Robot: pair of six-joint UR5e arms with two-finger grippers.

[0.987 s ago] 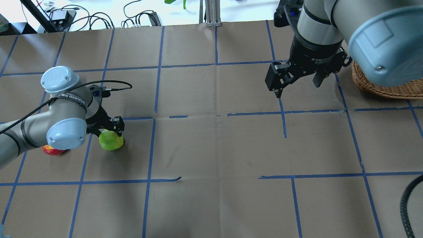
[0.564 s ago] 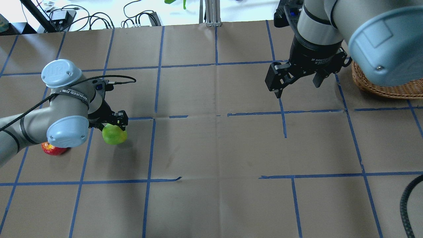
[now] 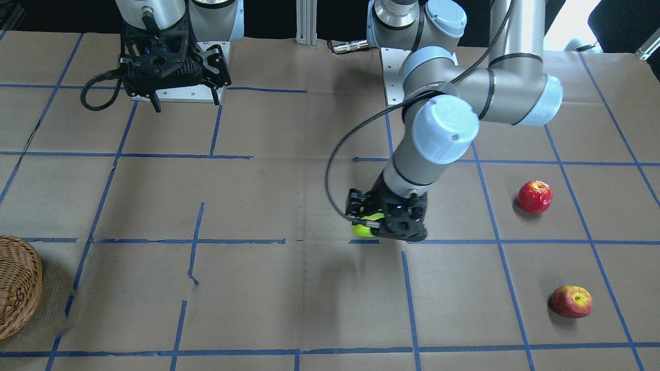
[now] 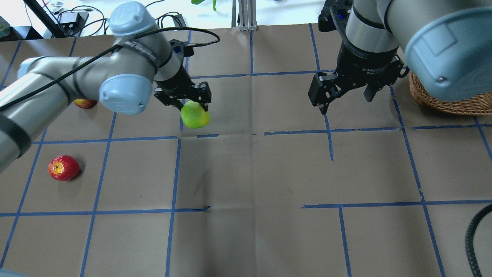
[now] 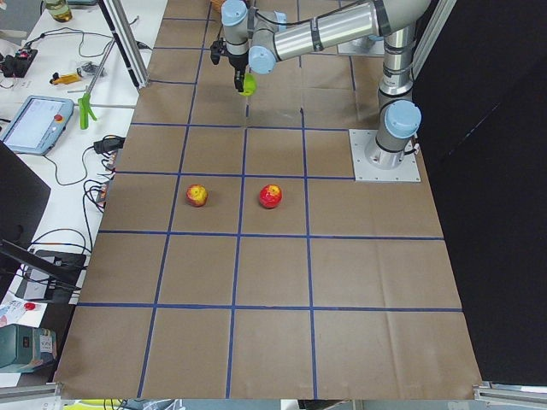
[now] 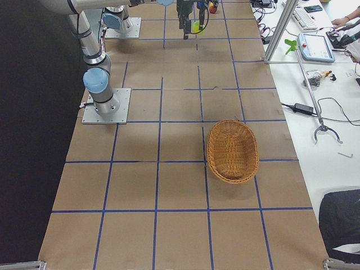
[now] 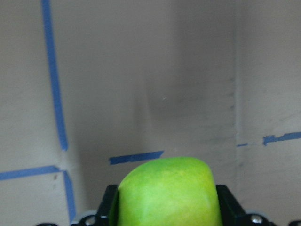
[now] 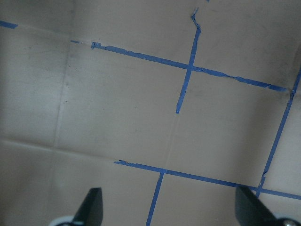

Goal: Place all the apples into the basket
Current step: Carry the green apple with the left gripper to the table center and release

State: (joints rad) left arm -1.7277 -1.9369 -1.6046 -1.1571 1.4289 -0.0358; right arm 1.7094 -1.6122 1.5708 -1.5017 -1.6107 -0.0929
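- Since a second ago, the left gripper (image 4: 192, 105) has lifted the yellow-green apple (image 4: 195, 116) off the table (image 4: 253, 173). It has carried the apple away from the robot and toward the table's middle, and the two red apples are now behind it.
- The left gripper's fingers are clamped on opposite sides of the yellow-green apple. The apple hangs just below them, clear of the brown paper and its blue tape grid.
- The solid red apple (image 4: 63, 167) lies on the table well apart from the left gripper, out toward the robot's left and nearer its base.
- The red apple with yellow patches (image 3: 571, 301) also lies out to the left gripper's left, farther from the base than the solid red one. In the overhead view the left arm hides part of it.
- The right gripper (image 4: 346, 98) has not moved. It hangs over the table with its fingers wide apart and only bare paper between them.
- The basket (image 6: 232, 151) sits on the table just past the right gripper's outer side, far from the left gripper. All three apples are outside it.
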